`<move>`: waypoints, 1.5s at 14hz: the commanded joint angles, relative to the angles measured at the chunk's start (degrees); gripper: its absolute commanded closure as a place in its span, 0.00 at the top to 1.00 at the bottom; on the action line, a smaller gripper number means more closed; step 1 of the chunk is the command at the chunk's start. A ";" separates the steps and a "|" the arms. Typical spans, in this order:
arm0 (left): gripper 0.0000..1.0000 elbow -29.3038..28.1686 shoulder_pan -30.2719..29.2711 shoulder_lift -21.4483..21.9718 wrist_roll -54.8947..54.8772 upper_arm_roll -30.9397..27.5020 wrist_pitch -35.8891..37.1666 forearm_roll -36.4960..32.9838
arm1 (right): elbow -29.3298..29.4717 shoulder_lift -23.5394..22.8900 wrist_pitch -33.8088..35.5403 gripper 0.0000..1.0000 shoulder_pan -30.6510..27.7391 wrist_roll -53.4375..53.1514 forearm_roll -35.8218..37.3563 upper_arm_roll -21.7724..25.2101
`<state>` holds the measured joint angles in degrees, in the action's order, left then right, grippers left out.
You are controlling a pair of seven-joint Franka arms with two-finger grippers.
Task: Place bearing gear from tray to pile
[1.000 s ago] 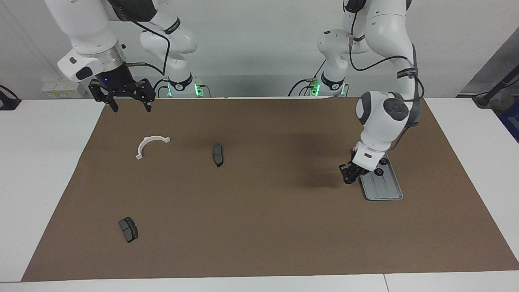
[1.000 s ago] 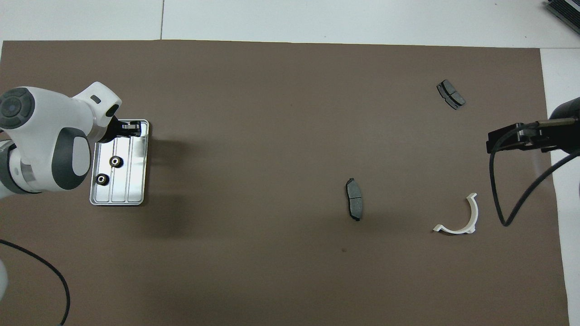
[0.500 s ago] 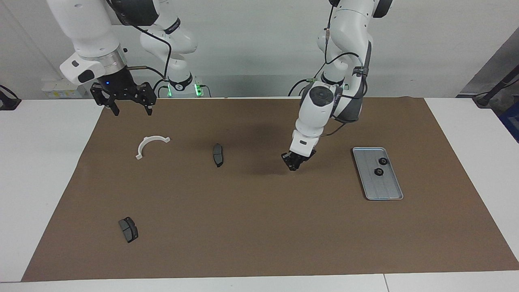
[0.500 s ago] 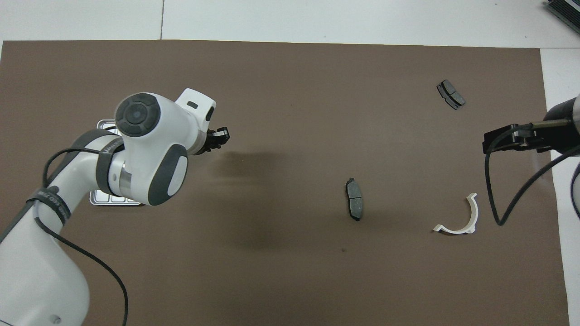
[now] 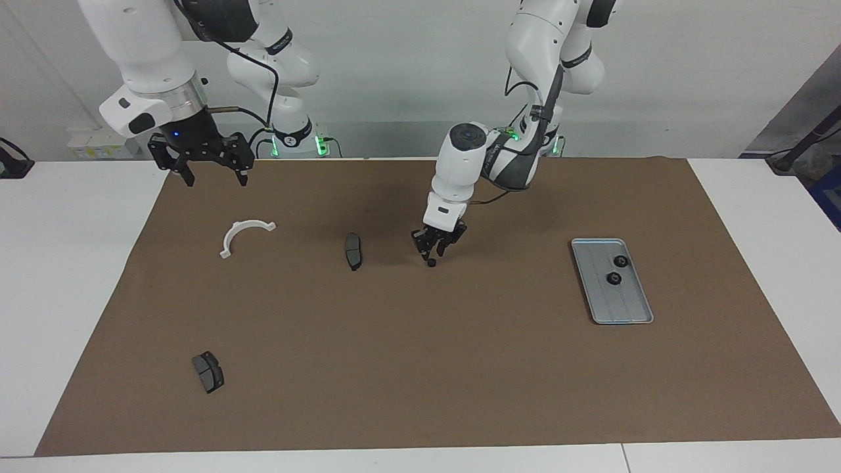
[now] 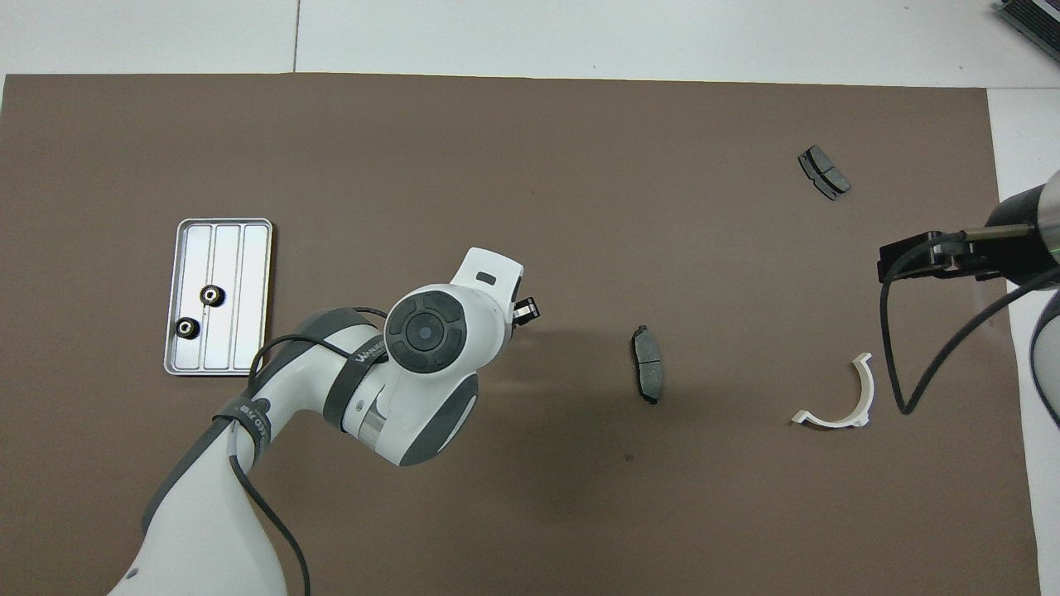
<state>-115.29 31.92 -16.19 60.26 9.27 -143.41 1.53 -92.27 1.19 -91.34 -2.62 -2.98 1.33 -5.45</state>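
Observation:
The silver-grey tray point(image 5: 623, 303) point(image 6: 245, 273) lies toward the left arm's end of the brown mat with two black bearing gears point(image 5: 613, 278) point(image 6: 187, 328) on it. My left gripper point(image 5: 435, 249) hangs low over the middle of the mat, fingers apart. A third small black bearing gear point(image 5: 431, 263) sits just under its tips, free of them, beside a dark brake pad point(image 5: 353, 251) point(image 6: 648, 364). The pile's other parts are a white arc point(image 5: 231, 238) point(image 6: 866, 387) and a second brake pad point(image 5: 208, 371) point(image 6: 823, 172). My right gripper point(image 5: 214, 176) waits open, raised over the right arm's end of the mat.
The brown mat point(image 5: 420, 368) covers most of the white table. The left arm's wrist point(image 6: 431, 331) hides the dropped gear in the overhead view. A black cable point(image 6: 898, 348) hangs from the right arm near the white arc.
My left arm swung from the tray to the middle of the mat with a gear. Its fingers have parted and the gear now lies under them. The right arm barely moved.

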 commanded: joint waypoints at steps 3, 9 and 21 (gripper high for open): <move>1.00 1.02 -2.37 1.77 0.92 -1.36 2.07 -0.22 | -5.53 3.20 -3.22 1.00 1.99 0.09 -1.24 -0.27; 1.00 7.01 -19.50 2.21 -10.02 -1.18 8.59 -0.48 | -11.27 0.77 -14.99 1.00 16.30 -11.49 -1.33 -0.27; 0.98 -4.31 -43.44 4.32 -67.03 -1.27 5.89 -0.39 | 2.69 -25.33 -27.49 1.00 37.07 -38.66 5.16 -0.18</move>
<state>-115.09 -10.74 -13.69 -5.05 7.29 -133.89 1.40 -95.62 -18.89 -119.01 33.30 -38.24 3.97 -5.95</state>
